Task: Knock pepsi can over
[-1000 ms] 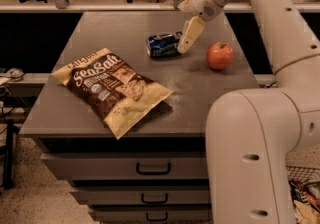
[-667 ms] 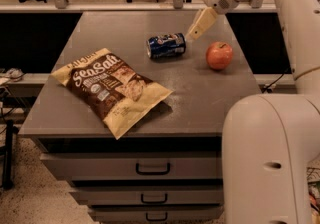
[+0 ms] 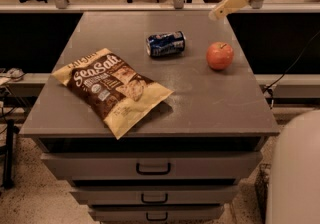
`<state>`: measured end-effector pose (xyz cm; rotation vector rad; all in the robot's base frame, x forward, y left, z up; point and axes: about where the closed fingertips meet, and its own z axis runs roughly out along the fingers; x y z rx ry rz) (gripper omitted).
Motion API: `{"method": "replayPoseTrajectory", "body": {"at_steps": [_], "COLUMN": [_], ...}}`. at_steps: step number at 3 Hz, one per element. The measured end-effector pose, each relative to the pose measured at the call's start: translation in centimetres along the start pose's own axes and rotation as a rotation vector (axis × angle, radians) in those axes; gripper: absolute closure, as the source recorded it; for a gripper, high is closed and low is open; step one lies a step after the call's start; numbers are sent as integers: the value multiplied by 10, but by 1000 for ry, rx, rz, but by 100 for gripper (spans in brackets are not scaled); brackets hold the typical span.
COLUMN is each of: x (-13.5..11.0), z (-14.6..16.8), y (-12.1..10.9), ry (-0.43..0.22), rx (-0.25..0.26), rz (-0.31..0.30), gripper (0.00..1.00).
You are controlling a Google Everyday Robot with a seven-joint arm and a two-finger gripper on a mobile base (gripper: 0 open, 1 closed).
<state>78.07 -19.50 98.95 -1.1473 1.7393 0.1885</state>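
Note:
The pepsi can (image 3: 165,44) is dark blue with a silver rim. It lies on its side on the grey cabinet top (image 3: 200,103), behind the middle. My gripper (image 3: 222,9) is raised at the upper right, above the back right corner of the top. It is up and to the right of the can and apart from it. Nothing is in the gripper.
A red apple (image 3: 220,55) stands to the right of the can. A brown and tan sea-salt chip bag (image 3: 112,88) lies at the front left. Drawers (image 3: 152,168) are below the top. Office chairs stand behind a rail at the back.
My gripper has lifted up and to the right, away from the can. The can lies on its side as before, and the view is unchanged.

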Motion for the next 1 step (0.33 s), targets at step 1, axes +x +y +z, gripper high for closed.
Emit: {"method": "replayPoseTrajectory", "body": {"at_steps": [1], "x": [-2], "z": [3], "y": [-14], "ry": [-28], "rx": [63], "rz": [7], "gripper": [0]}}
